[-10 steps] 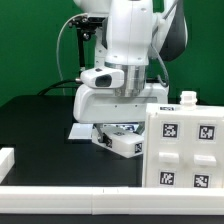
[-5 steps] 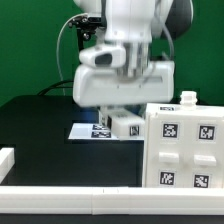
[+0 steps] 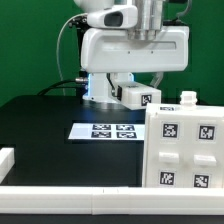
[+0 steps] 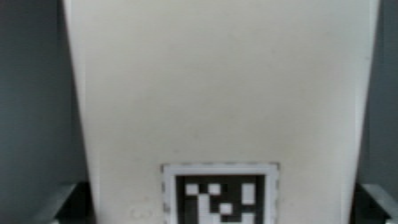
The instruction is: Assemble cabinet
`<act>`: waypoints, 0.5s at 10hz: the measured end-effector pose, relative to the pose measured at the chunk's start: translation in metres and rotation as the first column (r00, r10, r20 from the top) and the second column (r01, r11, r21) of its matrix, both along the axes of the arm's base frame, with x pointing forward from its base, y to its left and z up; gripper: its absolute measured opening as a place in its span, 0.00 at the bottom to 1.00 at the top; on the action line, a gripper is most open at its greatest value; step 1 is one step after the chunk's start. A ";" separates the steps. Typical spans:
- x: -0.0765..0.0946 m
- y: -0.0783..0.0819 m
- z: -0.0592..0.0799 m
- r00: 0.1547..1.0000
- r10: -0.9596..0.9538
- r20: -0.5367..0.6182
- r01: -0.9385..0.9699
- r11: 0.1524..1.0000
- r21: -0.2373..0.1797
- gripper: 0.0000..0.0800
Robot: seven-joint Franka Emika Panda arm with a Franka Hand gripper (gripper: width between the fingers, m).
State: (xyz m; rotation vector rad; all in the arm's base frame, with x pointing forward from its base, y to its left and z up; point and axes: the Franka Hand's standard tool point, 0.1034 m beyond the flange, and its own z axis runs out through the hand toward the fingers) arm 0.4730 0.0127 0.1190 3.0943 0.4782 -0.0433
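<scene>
In the exterior view my gripper point(image 3: 137, 97) hangs above the table, shut on a small white cabinet piece point(image 3: 140, 96) with a black-and-white tag on its end. The large white cabinet body point(image 3: 185, 148) stands at the exterior view's right, several tags on its front face; the held piece hovers just beside its upper corner, apart from it. In the wrist view the white piece point(image 4: 214, 90) fills most of the picture, its tag point(image 4: 222, 196) near the gripper point(image 4: 221, 206). A dark finger point(image 4: 63, 205) shows at each side of the piece.
The marker board point(image 3: 112, 131) lies flat on the black table below the held piece. A white rail point(image 3: 90, 200) runs along the front edge, with a white block point(image 3: 8, 160) at the exterior view's left. A small white knob point(image 3: 187, 98) sits on top of the cabinet body.
The arm has risen and shifted toward the exterior view's right, carrying the small white piece up from just above the marker board. The board now shows more fully.
</scene>
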 end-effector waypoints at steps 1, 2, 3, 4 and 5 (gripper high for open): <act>0.003 0.001 0.002 1.000 0.004 0.001 -0.004 1.000 -0.003 0.70; 0.016 0.004 0.013 1.000 0.007 0.015 -0.007 1.000 -0.003 0.70; 0.032 0.009 0.032 1.000 0.006 0.016 -0.006 1.000 -0.004 0.70; 0.050 0.016 0.052 0.999 0.000 0.032 0.000 1.000 0.000 0.70; 0.064 0.024 0.065 0.999 -0.013 0.040 0.013 1.000 -0.001 0.70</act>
